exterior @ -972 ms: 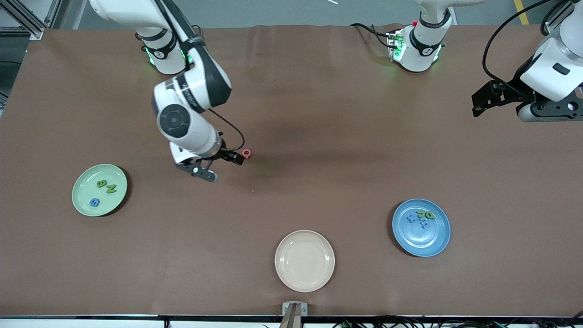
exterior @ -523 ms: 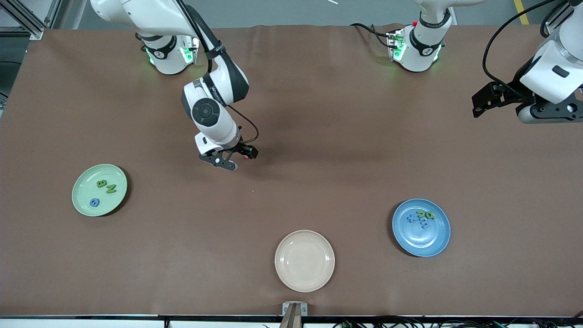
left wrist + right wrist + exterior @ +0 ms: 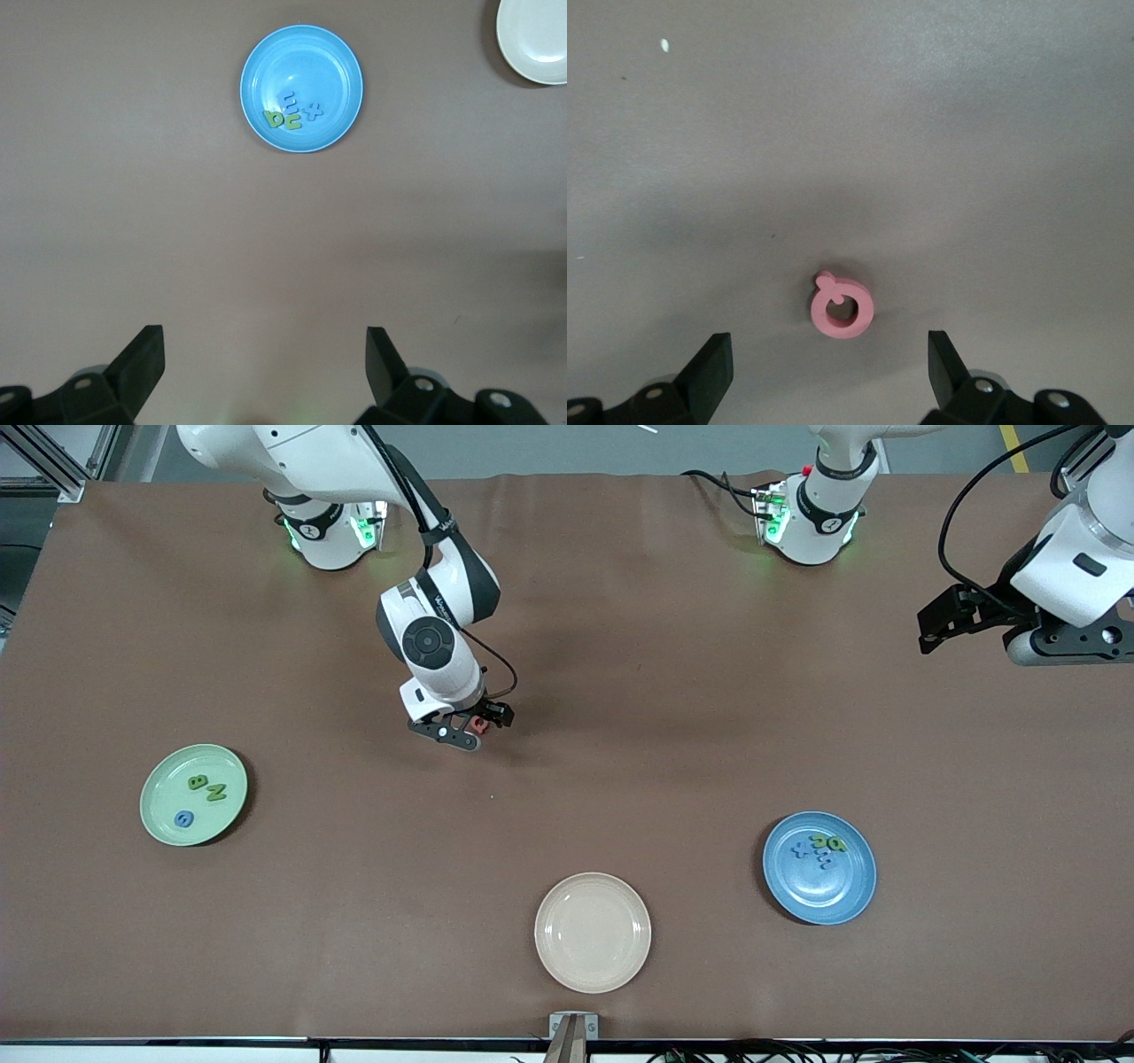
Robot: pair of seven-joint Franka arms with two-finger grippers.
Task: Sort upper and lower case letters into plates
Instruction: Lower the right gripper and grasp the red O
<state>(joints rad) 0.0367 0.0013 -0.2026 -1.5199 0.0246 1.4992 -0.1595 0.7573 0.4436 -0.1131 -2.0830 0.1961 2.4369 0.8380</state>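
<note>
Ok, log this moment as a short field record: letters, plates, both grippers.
red letter: lies flat on the table, in no plate
green plate: holds three letters
blue plate: holds four letters
cream plate: no letters
right gripper: jaws open, low over the red letter
left gripper: jaws open, waits at its end of the table
</note>
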